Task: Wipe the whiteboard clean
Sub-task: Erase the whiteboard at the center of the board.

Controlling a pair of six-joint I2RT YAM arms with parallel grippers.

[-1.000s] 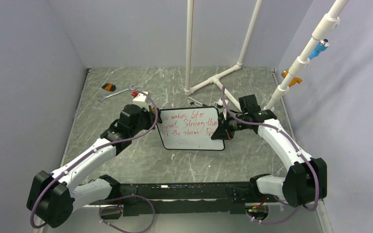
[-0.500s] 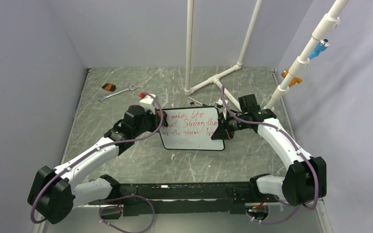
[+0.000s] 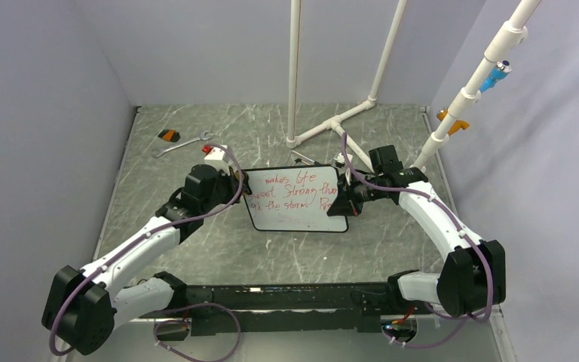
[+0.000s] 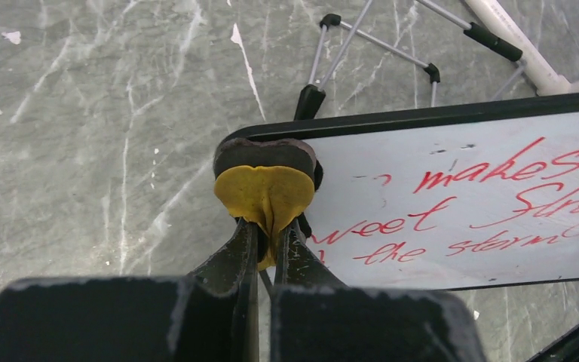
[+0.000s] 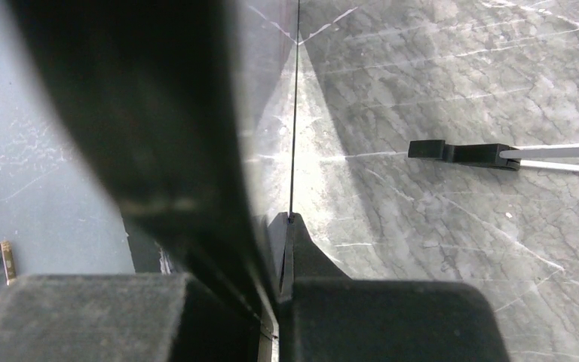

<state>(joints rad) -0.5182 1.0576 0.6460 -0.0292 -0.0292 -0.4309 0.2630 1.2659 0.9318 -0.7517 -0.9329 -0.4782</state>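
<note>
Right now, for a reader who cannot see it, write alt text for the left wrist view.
The left end effector, shut on a yellow and black eraser pad, holds it at a corner of the whiteboard, which carries red handwriting. The board's black wire stand feet rest on a grey marbled table behind it.

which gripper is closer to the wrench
Left. The left gripper, holding an eraser, is at the whiteboard's left edge, the wrench behind it to the left; the right gripper grips the board's right edge.
</note>
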